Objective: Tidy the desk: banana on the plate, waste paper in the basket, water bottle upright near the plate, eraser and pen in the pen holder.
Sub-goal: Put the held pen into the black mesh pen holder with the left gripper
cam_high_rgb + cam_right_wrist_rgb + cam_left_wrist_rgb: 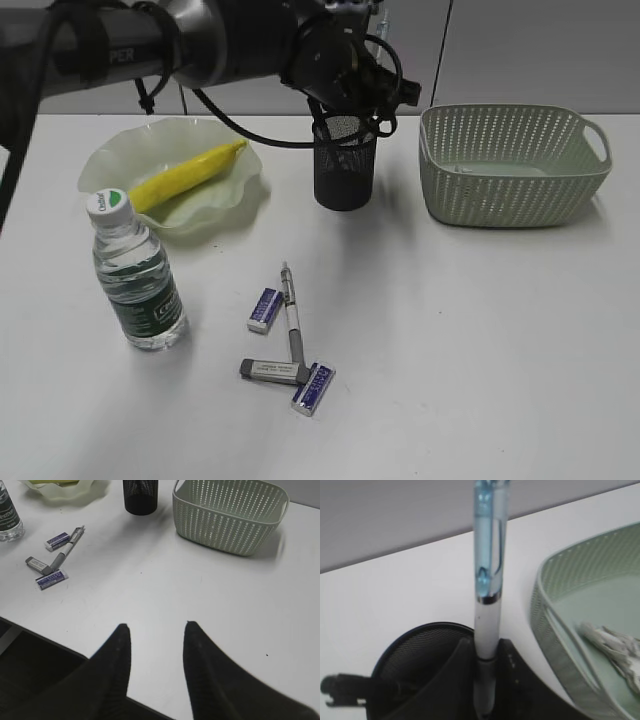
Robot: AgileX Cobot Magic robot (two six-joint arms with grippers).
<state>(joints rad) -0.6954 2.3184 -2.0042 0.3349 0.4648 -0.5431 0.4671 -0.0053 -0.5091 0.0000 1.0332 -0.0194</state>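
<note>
I see a yellow banana point(188, 172) on a pale green plate point(235, 190), a black mesh pen holder point(344, 165) and a sage-green perforated basket point(510, 165). My pen point(487, 575) is clear blue over white. The bottle point(138, 275) has a green label, white cap. Two of the erasers point(265, 309) are white with purple sleeves.

Two pens: one point(487, 580) in the left gripper point(485, 680), one point(292, 315) lying below it. Three erasers point(265, 309) (two purple-sleeved). One banana point(190, 172), bottle point(138, 275), basket point(515, 165).
</note>
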